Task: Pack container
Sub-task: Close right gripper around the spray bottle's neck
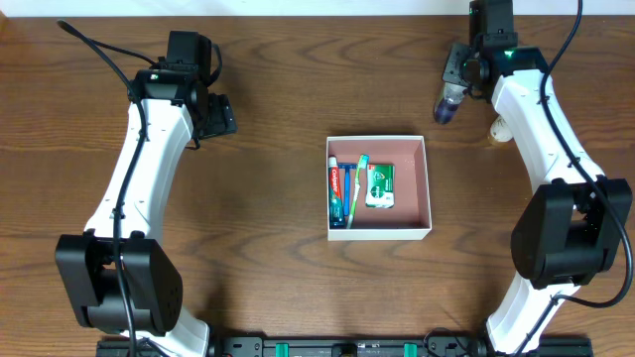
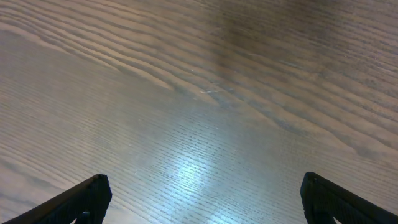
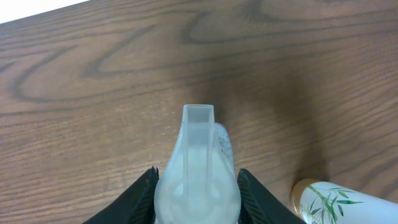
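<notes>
The container (image 1: 429,190), a shallow white-walled box with a pinkish inside, sits at the table's middle. In it lie a red-and-blue toothpaste tube (image 1: 337,193), a green toothbrush (image 1: 356,186) and a green-and-white packet (image 1: 379,185). At the far right my right gripper (image 1: 452,91) (image 3: 196,182) has both fingers pressed against the sides of a small translucent bottle (image 1: 446,107) (image 3: 198,155), whose rounded pump head faces the camera. My left gripper (image 1: 220,114) (image 2: 205,199) hangs open over bare wood at the far left, with nothing between its fingers.
A white bottle with a green leaf print and a gold collar (image 3: 324,202) (image 1: 499,127) lies just right of the held bottle. The table's far edge (image 3: 37,11) runs close behind the right gripper.
</notes>
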